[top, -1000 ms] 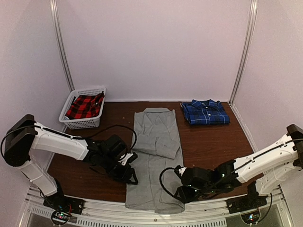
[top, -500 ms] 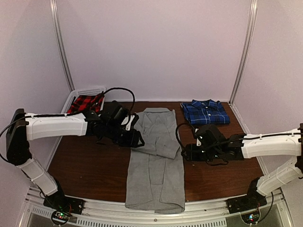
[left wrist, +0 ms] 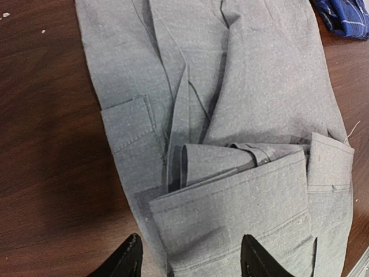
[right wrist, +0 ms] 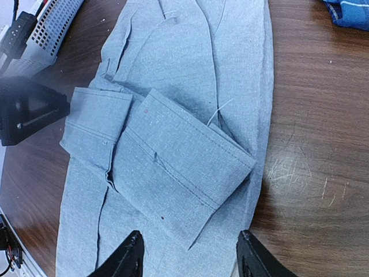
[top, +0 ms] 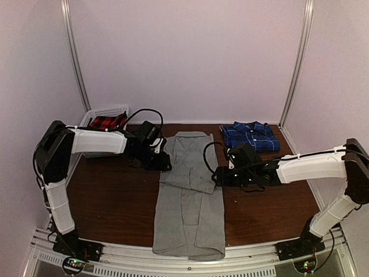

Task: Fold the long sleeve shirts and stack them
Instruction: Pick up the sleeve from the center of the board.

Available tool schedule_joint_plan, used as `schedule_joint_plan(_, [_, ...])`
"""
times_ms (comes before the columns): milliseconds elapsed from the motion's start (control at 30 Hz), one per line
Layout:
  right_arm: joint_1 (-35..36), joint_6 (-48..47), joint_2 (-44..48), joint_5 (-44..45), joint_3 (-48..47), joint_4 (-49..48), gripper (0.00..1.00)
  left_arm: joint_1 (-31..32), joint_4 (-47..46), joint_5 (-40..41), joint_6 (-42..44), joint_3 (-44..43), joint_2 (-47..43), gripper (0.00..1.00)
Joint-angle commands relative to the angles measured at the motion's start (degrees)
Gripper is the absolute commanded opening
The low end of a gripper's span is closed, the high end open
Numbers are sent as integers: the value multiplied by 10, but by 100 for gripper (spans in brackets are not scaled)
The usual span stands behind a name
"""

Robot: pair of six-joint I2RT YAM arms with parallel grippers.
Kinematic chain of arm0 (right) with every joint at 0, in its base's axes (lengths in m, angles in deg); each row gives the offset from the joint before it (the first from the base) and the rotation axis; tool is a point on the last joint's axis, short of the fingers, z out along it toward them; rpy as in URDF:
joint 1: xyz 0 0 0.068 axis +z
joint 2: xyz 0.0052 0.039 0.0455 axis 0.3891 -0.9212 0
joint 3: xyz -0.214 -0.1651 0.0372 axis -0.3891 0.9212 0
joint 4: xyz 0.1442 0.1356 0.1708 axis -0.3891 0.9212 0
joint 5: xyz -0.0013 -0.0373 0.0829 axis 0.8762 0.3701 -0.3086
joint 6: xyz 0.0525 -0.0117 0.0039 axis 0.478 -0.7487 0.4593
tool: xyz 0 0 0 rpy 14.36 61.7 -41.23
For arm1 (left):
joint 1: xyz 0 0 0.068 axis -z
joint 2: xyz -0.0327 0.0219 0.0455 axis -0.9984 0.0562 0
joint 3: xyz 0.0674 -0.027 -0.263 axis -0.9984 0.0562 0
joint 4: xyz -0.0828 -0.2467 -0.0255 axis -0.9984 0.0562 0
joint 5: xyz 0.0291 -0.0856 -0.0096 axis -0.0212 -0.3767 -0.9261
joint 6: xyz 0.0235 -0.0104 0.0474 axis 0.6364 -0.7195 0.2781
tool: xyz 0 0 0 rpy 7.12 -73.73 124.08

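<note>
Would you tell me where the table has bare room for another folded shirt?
Bare table lies left of the grey shirt, nearer than the basket, and right of it, nearer than the right gripper. The far half is crowded: basket, left gripper, blue plaid shirt.

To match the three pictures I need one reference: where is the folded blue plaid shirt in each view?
Top external: blue plaid shirt, right of centre, on the far side.
Left wrist: top right corner, cut off.
Right wrist: top right corner, cut off.
Shared landmark: the grey shirt, spread out in the middle of every view.
</note>
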Motion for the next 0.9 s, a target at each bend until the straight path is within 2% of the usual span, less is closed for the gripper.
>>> schedule_joint_plan(0, [-8, -11, -6, -1, -13, -13, 56, -1, -37, -41, 11, -20, 18, 60])
schedule_joint_plan(167, [-13, -16, -18, -2, -13, -13, 56, -1, -48, -66, 1, -22, 26, 57])
schedule_joint_plan(233, [-14, -18, -24, -5, -10, -18, 56, -1, -49, -70, 0, -23, 26, 53])
schedule_joint_plan(367, [-15, -24, -47, -15, -15, -21, 56, -1, -54, -84, -2, -22, 23, 38])
schedule_joint_plan(500, [-15, -26, -67, -18, -22, -26, 56, -1, -54, -83, -2, -20, 19, 16])
schedule_joint_plan(600, [-15, -27, -83, -23, -30, -27, 56, -1, -58, -88, -2, -14, 14, 5])
schedule_joint_plan(700, [-15, -25, -96, -28, -36, -33, 56, -1, -60, -89, -2, -12, 10, 0])
schedule_joint_plan(867, [-15, -20, -119, -43, -47, -44, 56, -1, -62, -94, -2, -12, 8, 0])
